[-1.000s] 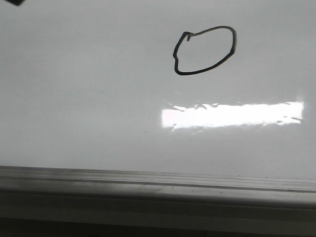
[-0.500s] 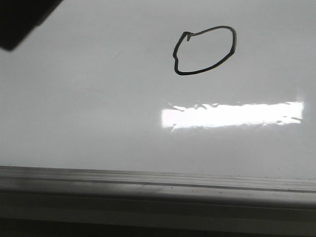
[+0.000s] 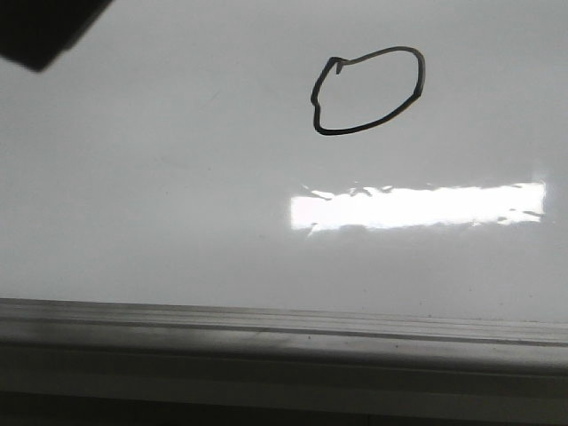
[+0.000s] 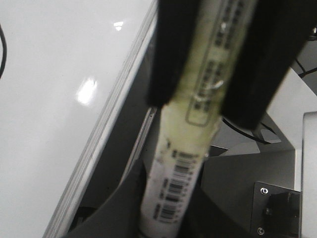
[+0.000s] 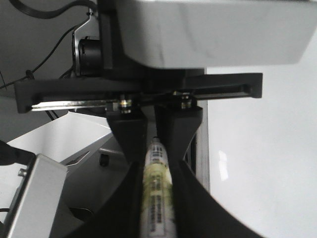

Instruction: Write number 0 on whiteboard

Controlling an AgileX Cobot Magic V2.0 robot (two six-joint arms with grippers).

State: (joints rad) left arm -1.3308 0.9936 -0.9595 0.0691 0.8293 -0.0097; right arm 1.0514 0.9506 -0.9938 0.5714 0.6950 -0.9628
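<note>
While clamped between the black fingers (image 4: 171, 54) of the left gripper (image 4: 210, 106), a pale marker (image 4: 183, 163) w/ barcode label is seen in the left wrist view; fingers are closed tight on its barrel. The same marker (image 5: 157, 198) is pinched by the right gripper (image 5: 157, 218) in the right wrist view, fingers together on it. Its tip is not clearly shown, so contact w/ the surface cannot be told. A dark blurred shape (image 3: 44, 31) is cut off at the front view's top-left corner. The number 0 (image 3: 367, 90) is drawn upper centre-right on the whiteboard (image 3: 160, 195), well apart from that shape. A bright glare strip (image 3: 417, 206) lies below it; the grey rail (image 3: 284, 333) bounds the near edge. Bare white surface is left on all sides of the 0.
</note>
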